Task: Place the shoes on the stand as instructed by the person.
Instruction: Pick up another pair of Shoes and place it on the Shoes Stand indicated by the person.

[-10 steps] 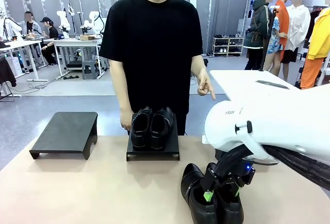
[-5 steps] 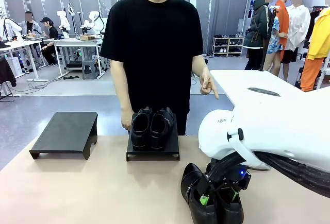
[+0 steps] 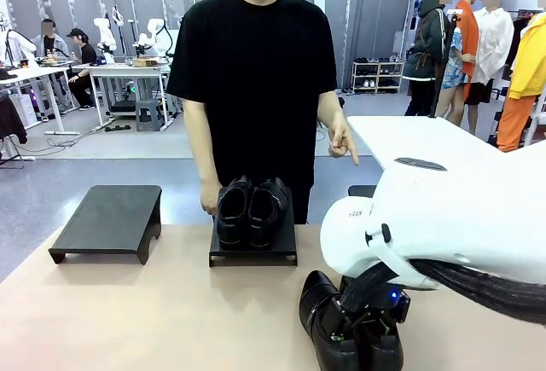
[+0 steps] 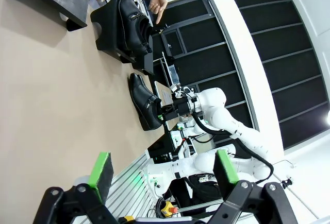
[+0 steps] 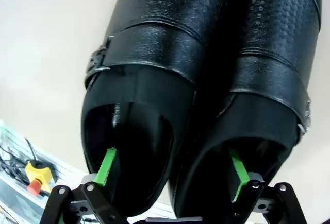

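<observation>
Since these stiff, glossy shoes (image 5: pixel 154 49) look slippery, I favour pinching their adjoining inner walls; right gripper (image 5: pixel 172 168) and left gripper (image 4: pixel 161 168) stand spread.

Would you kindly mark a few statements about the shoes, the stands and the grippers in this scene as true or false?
1. A pair of shoes sits on the middle stand. True.
2. The buckle-strap pair is on a stand too. False: it stands on the table.
3. The right gripper has one finger in each buckle shoe's opening. True.
4. The left gripper is shut on a shoe. False: it is open and holds nothing.
5. The person's raised hand holds a shoe. False: it holds nothing and points a finger downward.
</observation>
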Robot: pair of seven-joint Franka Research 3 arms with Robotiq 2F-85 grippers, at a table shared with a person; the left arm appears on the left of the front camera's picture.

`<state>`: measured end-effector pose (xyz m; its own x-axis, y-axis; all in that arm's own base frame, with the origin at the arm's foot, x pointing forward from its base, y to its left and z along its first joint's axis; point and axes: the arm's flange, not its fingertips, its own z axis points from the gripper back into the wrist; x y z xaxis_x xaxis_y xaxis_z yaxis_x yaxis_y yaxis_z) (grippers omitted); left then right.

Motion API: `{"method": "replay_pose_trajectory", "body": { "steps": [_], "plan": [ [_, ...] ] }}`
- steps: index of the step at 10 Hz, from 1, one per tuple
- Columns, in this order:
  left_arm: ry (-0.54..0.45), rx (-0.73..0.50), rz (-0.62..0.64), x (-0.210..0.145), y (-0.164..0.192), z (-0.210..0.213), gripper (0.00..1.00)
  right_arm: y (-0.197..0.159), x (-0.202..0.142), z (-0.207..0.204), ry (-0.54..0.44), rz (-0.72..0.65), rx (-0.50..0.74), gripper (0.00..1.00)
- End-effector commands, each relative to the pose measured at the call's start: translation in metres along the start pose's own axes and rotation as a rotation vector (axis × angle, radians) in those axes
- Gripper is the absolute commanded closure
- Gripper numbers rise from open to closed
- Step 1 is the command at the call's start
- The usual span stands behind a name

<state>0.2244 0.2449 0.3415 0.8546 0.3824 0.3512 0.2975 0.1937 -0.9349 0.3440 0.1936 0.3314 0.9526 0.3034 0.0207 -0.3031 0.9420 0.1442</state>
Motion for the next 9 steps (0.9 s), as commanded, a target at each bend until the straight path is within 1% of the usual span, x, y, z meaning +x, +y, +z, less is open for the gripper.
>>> {"method": "replay_pose_trajectory", "body": {
  "steps": [1, 3, 4, 5, 6, 7, 8, 9],
  "plan": [
    [0.003, -0.01, -0.009, -0.0023, -0.0029, 0.0002, 0.0, 0.0048, 0.0104, -0.0028, 0.022, -0.026, 0.013, 0.0],
    [0.003, -0.01, -0.009, -0.0023, -0.0029, 0.0002, 0.0, 0.0066, 0.0104, -0.0002, -0.012, -0.027, -0.011, 0.13],
    [0.003, -0.01, -0.009, -0.0023, -0.0029, 0.0002, 0.0, 0.0083, 0.0091, 0.0002, -0.011, -0.035, 0.0, 0.23],
    [0.003, -0.01, -0.009, -0.0023, -0.0029, 0.0002, 0.0, 0.007, 0.0105, 0.0002, -0.011, -0.038, -0.002, 0.3],
    [0.003, -0.01, -0.009, -0.0023, -0.0029, 0.0002, 0.0, 0.0063, 0.0111, 0.0003, -0.018, -0.041, -0.003, 0.41],
    [0.003, -0.01, -0.009, -0.0023, -0.0029, 0.0002, 0.0, 0.0058, 0.0109, 0.0017, -0.024, -0.045, -0.01, 0.48],
    [0.003, -0.01, -0.009, -0.0023, -0.0029, 0.0002, 0.0, 0.0068, 0.0112, 0.0033, -0.028, -0.048, -0.012, 0.45],
    [0.003, -0.01, -0.009, -0.0023, -0.0029, 0.0002, 0.0, 0.0078, 0.0108, 0.0043, -0.032, -0.049, -0.018, 0.67]
  ]
}}
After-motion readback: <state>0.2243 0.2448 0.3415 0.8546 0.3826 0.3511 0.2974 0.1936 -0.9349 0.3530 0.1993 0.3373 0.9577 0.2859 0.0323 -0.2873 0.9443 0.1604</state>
